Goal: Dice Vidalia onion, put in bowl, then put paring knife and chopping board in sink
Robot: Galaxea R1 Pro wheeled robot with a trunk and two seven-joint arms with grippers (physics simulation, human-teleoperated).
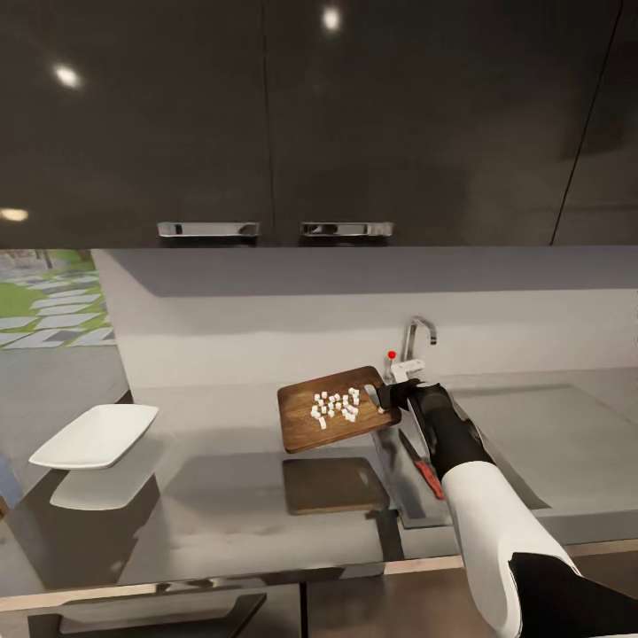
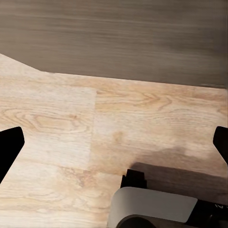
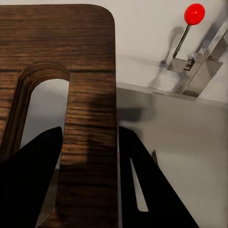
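Note:
My right gripper (image 1: 387,397) is shut on the right edge of the chopping board (image 1: 335,409) and holds it in the air above the countertop (image 1: 221,505), left of the tap (image 1: 416,341). Several white onion dice (image 1: 335,407) lie on the board. In the right wrist view the dark fingers (image 3: 35,180) clamp the strip of the board (image 3: 90,71) beside its handle slot. The paring knife (image 1: 424,465) lies at the left side of the sink (image 1: 400,498), red handle nearer me. The white bowl (image 1: 96,436) stands far left on the countertop. My left gripper (image 2: 115,142) is open over wooden floor.
The board's dark reflection (image 1: 332,486) shows on the glossy countertop under it. Dark wall cupboards (image 1: 266,115) hang overhead. The red-tipped tap lever (image 3: 194,13) is close beyond the board's corner. A flat drainboard (image 1: 567,425) extends to the right of the sink.

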